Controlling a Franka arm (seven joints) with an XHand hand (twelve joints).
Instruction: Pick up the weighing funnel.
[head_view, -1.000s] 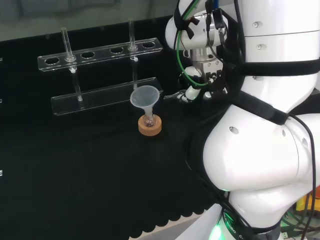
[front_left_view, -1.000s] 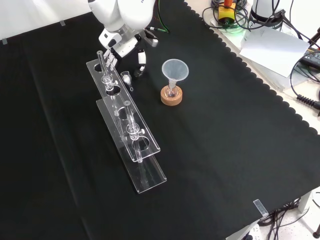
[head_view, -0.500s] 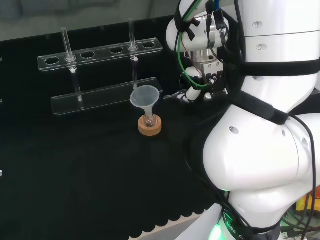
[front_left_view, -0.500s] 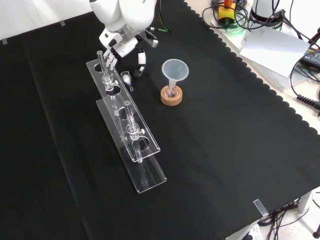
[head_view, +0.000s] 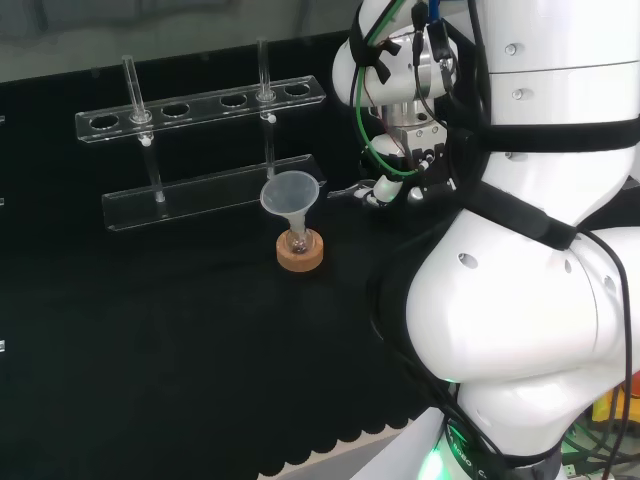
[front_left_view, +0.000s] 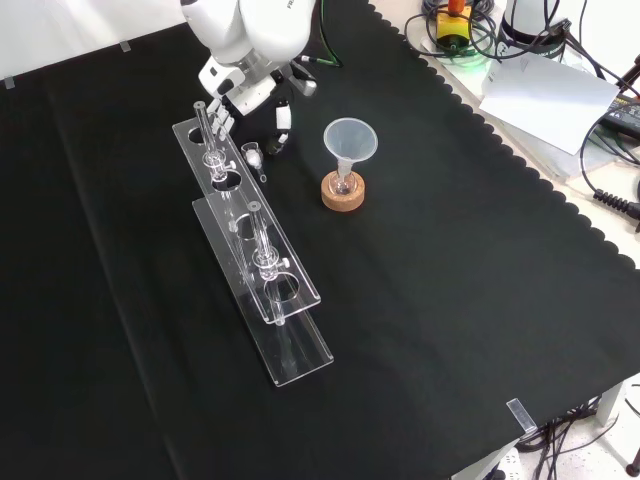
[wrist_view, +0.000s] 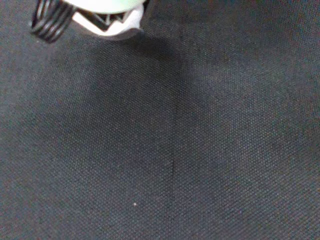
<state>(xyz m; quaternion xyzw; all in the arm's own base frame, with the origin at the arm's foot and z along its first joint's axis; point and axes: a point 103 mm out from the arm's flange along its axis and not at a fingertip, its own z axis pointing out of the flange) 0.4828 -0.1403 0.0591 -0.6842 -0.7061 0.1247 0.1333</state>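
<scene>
The weighing funnel (front_left_view: 251, 153), a small clear piece with a short stem, lies on the black cloth beside the far end of the tube rack in the front view. My hand (front_left_view: 247, 90) hangs just above and behind it. White fingers (front_left_view: 216, 122) reach down on one side of it and another finger (front_left_view: 283, 116) on the other, all fairly straight and apart from the piece. In the head view the hand (head_view: 384, 189) sits low, left of the arm's links. A blurred white part of the hand (wrist_view: 106, 15) shows over bare cloth in the wrist view.
The big funnel (front_left_view: 349, 140) stands in a small flask on a cork ring (front_left_view: 343, 193), right of the weighing funnel in the front view. A clear tube rack (front_left_view: 262, 265) with two glass tubes runs along the cloth. Cables and papers lie beyond the cloth's scalloped edge (front_left_view: 560, 190).
The arm's wrist has shifted very slightly. The hand stays over the weighing funnel, and nothing on the cloth has moved.
</scene>
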